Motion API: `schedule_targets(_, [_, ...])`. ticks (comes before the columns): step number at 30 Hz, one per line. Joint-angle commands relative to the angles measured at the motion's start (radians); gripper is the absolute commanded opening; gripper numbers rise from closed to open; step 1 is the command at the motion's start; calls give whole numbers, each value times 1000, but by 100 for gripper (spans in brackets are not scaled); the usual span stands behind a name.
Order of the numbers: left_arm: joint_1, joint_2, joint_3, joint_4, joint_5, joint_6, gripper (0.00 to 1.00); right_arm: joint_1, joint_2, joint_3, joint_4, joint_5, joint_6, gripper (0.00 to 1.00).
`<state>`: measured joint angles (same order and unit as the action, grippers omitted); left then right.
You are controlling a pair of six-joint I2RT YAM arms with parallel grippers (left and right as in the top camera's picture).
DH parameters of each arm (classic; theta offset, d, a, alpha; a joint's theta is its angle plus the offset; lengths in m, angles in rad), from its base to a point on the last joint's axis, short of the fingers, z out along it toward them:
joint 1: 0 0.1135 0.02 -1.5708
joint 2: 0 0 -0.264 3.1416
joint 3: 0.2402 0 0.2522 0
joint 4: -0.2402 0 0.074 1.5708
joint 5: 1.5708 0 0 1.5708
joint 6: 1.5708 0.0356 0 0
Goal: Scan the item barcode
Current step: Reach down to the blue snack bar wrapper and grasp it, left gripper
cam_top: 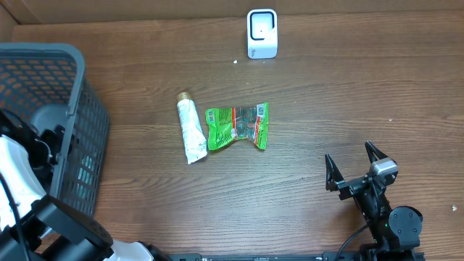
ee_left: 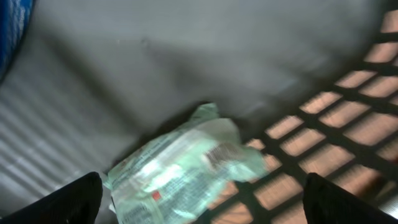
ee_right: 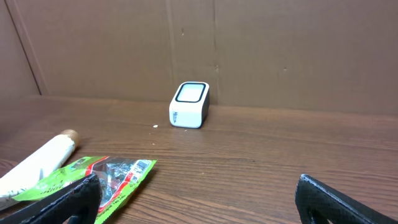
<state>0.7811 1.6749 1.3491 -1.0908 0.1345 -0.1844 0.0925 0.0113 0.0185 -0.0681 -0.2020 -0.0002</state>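
Note:
My left arm (cam_top: 18, 170) reaches down into the grey basket (cam_top: 80, 80). In the left wrist view its gripper (ee_left: 202, 202) is open over a pale green and clear packet (ee_left: 180, 171) lying on the basket floor, with a printed barcode patch (ee_left: 219, 155) facing up. The dark fingertips (ee_left: 71, 199) stand wide on either side and do not touch it. The white scanner (cam_top: 262, 33) stands at the table's far edge. My right gripper (cam_top: 348, 152) rests open at the front right, holding nothing, and faces the scanner (ee_right: 189, 104).
On the table's middle lie a white tube (cam_top: 191, 131) and a bright green snack packet (cam_top: 238, 126) side by side, left of and beyond my right gripper (ee_right: 199, 202). The basket's mesh wall (ee_left: 339, 124) closes in the left gripper. A cardboard wall backs the table.

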Motion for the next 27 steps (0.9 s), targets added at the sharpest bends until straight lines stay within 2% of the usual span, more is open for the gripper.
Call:
schedule_targets(1, [-5,0,-79,24,-37,24,94,5,-8,-11,6,3,3,100])
schedule_targets(8, [-5,0,-208,162,-41,55,96,5,-8,-11,6,3,3,100])
schedule_targets(14, [-5,0,-284,243,-41,73,88,5,-8,-11,6,3,3,100])
schedule_targets(18, [-5,0,-300,258,-41,96,64,5,-8,-11,6,3,3,100])
schedule_targets(20, [-5,0,-300,266,-41,95,41,5,-8,-11,6,3,3,100])
schedule_targets(21, [-5,0,-300,268,-41,94,16,5,-8,-11,6,3,3,100])
schedule_targets(22, [-5,0,-300,269,-41,84,4,5,-8,-11,6,3,3,100])
schedule_targets(27, [0,0,-273,272,-40,0,4,5,-8,-11,6,3,3,100])
